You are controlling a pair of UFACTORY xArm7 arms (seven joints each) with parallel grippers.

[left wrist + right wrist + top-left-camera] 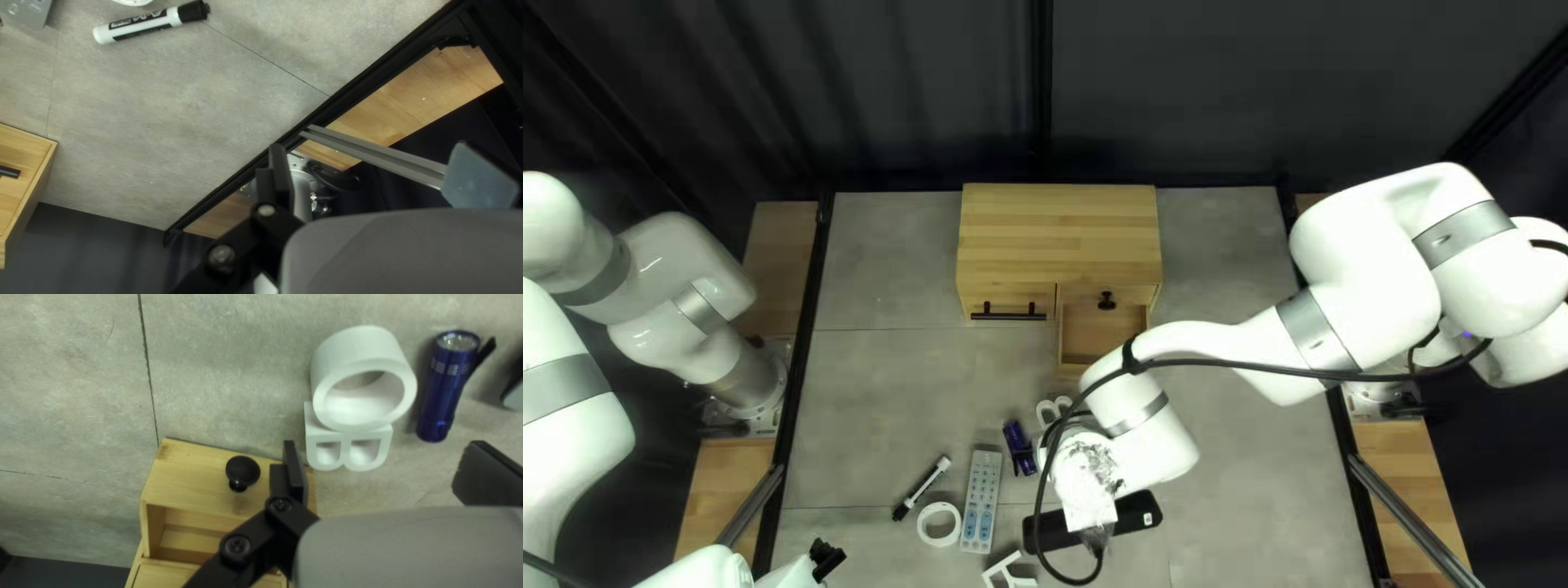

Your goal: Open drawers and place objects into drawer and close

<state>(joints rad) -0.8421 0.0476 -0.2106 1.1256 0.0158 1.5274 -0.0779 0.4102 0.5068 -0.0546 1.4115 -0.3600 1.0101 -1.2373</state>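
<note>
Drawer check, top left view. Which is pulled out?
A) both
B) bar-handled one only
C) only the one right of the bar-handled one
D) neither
C: the right drawer juts from the cabinet with its inside showing, while the bar-handled drawer sits closed.

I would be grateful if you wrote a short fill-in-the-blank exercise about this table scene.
The closed drawer has a bar handle; the open drawer has a round ____. The flashlight's colour is ____. The marker has a white body and a ____ cap. My right gripper is not shut but ____.
Missing words: knob; blue; black; open.
</note>
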